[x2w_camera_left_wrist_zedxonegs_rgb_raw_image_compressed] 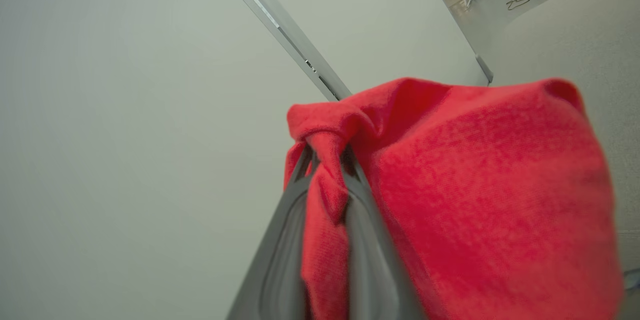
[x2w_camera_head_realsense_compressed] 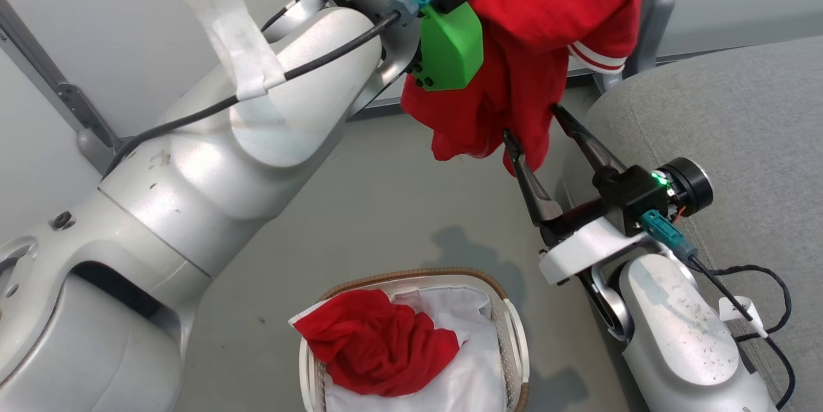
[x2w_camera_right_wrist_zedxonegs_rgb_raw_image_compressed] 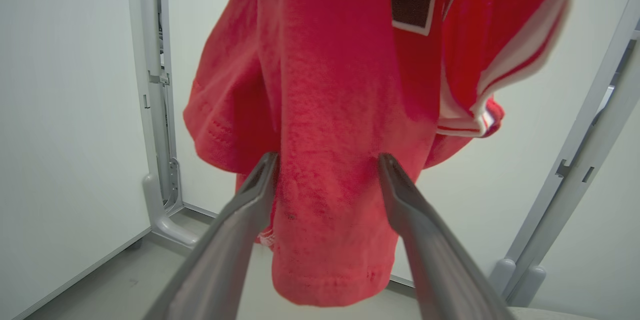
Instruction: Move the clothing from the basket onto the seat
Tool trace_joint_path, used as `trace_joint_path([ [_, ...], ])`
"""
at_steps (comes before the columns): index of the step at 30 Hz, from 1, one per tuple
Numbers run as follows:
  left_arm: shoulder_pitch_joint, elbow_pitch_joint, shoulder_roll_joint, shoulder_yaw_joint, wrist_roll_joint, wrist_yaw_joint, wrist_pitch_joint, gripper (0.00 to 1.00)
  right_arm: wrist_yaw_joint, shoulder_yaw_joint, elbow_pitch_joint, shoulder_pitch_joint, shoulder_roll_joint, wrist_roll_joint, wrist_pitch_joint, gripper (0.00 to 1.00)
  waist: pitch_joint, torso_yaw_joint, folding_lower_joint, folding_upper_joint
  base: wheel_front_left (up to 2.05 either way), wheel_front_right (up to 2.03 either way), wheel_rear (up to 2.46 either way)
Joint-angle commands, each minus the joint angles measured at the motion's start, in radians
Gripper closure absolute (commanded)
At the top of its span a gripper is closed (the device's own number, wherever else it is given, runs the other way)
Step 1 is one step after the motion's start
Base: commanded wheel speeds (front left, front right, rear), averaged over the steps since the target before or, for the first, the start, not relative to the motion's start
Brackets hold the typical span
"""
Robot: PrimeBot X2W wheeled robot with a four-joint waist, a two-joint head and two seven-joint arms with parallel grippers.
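Progress: under halfway. Your left gripper [x2w_camera_left_wrist_zedxonegs_rgb_raw_image_compressed: 325, 153] pinches the striped-trim red garment [x2w_camera_head_realsense_compressed: 546, 26] aloft beside the grey seat [x2w_camera_head_realsense_compressed: 726, 116]; your right gripper [x2w_camera_head_realsense_compressed: 532, 123] stands spread around its hanging hem. The plain red garment [x2w_camera_head_realsense_compressed: 379, 348] lies in the basket [x2w_camera_head_realsense_compressed: 508, 315], yet to move.

Bright, even light; soft shadows fall on the floor [x2w_camera_head_realsense_compressed: 386, 206] beside the right jaws. The red garment [x2w_camera_left_wrist_zedxonegs_rgb_raw_image_compressed: 490, 200] at the left jaws blurs (very close-up).

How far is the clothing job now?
Done: nothing lies on the visible seat yet. In hand: the left gripper holds the striped garment lifted, the open right gripper straddling its hanging end. Left: place it, then the plain garment in the basket.
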Motion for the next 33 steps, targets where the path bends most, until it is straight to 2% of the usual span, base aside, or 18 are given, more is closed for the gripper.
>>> trace_joint_path([
  [1, -0.024, 0.004, -0.011, 0.001, -0.009, 0.001, 0.001, 1.00, -0.001, -0.002, 0.009, -0.017, -0.004, 0.004, -0.002, 0.00, -0.007, 0.017, 0.0001, 0.0000, 0.00, 0.00, 0.00],
  [5, -0.027, 0.017, -0.033, -0.008, -0.029, 0.000, 0.005, 1.00, -0.001, -0.009, 0.023, -0.040, -0.004, -0.014, -0.002, 0.00, -0.019, 0.036, 0.0001, 0.0000, 0.00, 0.00, 0.00],
  [13, 0.006, 0.006, -0.053, -0.020, -0.105, -0.004, 0.023, 1.00, -0.001, -0.092, 0.053, -0.098, -0.003, -0.102, -0.002, 0.00, -0.025, 0.056, 0.0001, 0.0000, 0.00, 0.00, 0.00],
  [17, 0.026, 0.000, -0.056, -0.031, -0.134, -0.004, 0.028, 1.00, -0.001, -0.070, 0.127, -0.132, -0.004, -0.105, -0.002, 0.00, -0.026, 0.061, 0.0001, 0.0000, 0.00, 0.00, 0.00],
  [18, 0.030, 0.000, -0.056, -0.033, -0.141, -0.004, 0.028, 1.00, -0.001, -0.063, 0.149, -0.140, -0.004, -0.097, -0.002, 0.09, -0.026, 0.061, 0.0001, 0.0000, 0.00, 0.00, 0.00],
  [19, 0.034, 0.000, -0.056, -0.035, -0.149, -0.004, 0.028, 1.00, -0.001, -0.055, 0.173, -0.154, -0.004, -0.095, -0.002, 0.54, -0.025, 0.061, 0.0001, 0.0000, 0.00, 0.00, 0.00],
  [20, 0.039, 0.000, -0.056, -0.037, -0.154, -0.004, 0.026, 1.00, -0.001, -0.049, 0.193, -0.164, -0.004, -0.092, -0.002, 0.62, -0.025, 0.061, 0.0001, 0.0000, 0.00, 0.00, 0.00],
  [21, 0.046, 0.004, -0.056, -0.040, -0.161, -0.004, 0.025, 1.00, -0.001, -0.044, 0.216, -0.175, -0.004, -0.087, -0.002, 0.94, -0.023, 0.061, 0.0001, 0.0000, 0.00, 0.00, 0.00],
  [22, 0.052, 0.007, -0.056, -0.041, -0.163, -0.005, 0.023, 1.00, -0.001, -0.039, 0.230, -0.181, -0.004, -0.085, -0.002, 1.00, -0.022, 0.060, 0.0001, 0.0000, 0.00, 0.00, 0.00],
  [33, 0.109, 0.098, -0.019, -0.035, -0.182, 0.002, -0.028, 1.00, -0.001, 0.013, 0.248, -0.188, -0.004, -0.031, -0.002, 1.00, -0.014, 0.032, 0.0001, 0.0000, 0.00, 0.00, 0.00],
])
